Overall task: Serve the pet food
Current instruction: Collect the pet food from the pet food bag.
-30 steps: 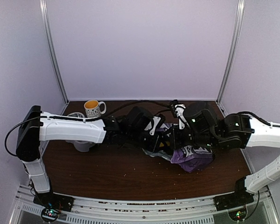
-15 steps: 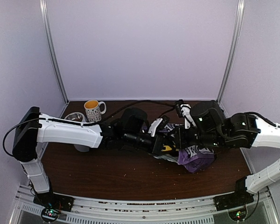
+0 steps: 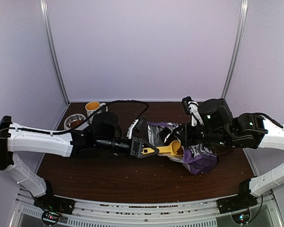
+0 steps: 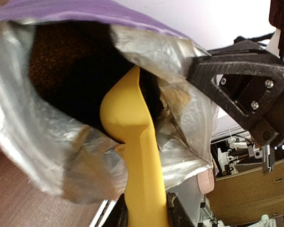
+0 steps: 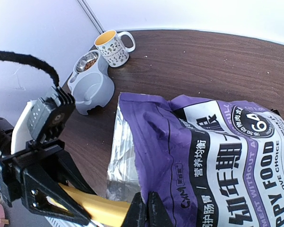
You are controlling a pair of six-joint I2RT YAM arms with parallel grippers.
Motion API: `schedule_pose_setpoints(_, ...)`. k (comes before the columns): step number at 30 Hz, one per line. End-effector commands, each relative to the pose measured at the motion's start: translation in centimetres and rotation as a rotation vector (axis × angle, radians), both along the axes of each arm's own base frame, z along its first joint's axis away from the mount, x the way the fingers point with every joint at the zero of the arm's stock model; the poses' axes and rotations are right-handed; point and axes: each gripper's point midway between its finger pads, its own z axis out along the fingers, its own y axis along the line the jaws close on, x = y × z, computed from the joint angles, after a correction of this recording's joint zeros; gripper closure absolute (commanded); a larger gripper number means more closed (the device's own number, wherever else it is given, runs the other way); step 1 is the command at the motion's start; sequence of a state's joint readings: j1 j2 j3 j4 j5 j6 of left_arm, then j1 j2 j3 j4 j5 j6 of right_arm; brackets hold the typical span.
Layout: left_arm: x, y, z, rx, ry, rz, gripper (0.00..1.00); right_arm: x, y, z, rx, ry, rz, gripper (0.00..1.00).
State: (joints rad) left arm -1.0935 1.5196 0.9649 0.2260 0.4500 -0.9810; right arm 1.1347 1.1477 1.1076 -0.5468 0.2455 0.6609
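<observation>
The purple-and-white pet food bag (image 3: 199, 160) lies on its side at the table's right, its foil mouth (image 3: 156, 135) facing left. My right gripper (image 3: 179, 137) is shut on the mouth's upper edge; in the right wrist view its fingertips (image 5: 144, 213) pinch the purple bag (image 5: 203, 156). My left gripper (image 3: 149, 151) is shut on the handle of the yellow scoop (image 3: 168, 150), whose bowl holds brown kibble (image 3: 178, 150) at the mouth. The left wrist view shows the scoop (image 4: 132, 142) from beneath, my left gripper (image 4: 144, 215), and kibble (image 4: 42, 61) deep inside the bag.
A grey double pet bowl (image 3: 75, 122) with some kibble stands at the back left; it also shows in the right wrist view (image 5: 90, 85). A yellow-lined patterned mug (image 3: 92, 108) stands behind it. Loose crumbs lie along the table's front edge (image 3: 132, 201).
My left arm has drawn back to the left, pulling the scoop out to the bag's mouth with kibble in it. My right gripper has shifted slightly right, still holding the bag.
</observation>
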Motion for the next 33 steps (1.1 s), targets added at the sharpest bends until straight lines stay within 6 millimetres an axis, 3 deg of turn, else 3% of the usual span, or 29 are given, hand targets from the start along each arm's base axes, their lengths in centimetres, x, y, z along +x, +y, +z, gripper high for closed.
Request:
schedule_pose_setpoints(1,1.1,2.6,3.2,-0.111,0.055,0.092,1.0,1.1,-0.8,2.8,0.085,-0.067,-0.063,1.0)
schedule_pose_setpoints(8,2.2,6.9,3.7,-0.156,0.109,0.198,1.0,1.2,-1.1,3.0,0.082,-0.074,-0.068,1.0)
schedule_pose_setpoints(12,2.1,8.3,4.1,-0.169,0.115,0.212,1.0,1.3,-1.3,2.9,0.075,-0.076,-0.074,1.0)
schedule_pose_setpoints(25,1.2,11.0,6.4,-0.322,0.164,0.182,1.0,1.3,-2.0,3.4,0.075,-0.085,-0.091,1.0)
schedule_pose_setpoints(33,0.5,10.6,8.6,-0.392,0.146,0.112,1.0,1.4,-2.2,3.9,0.073,-0.095,-0.098,1.0)
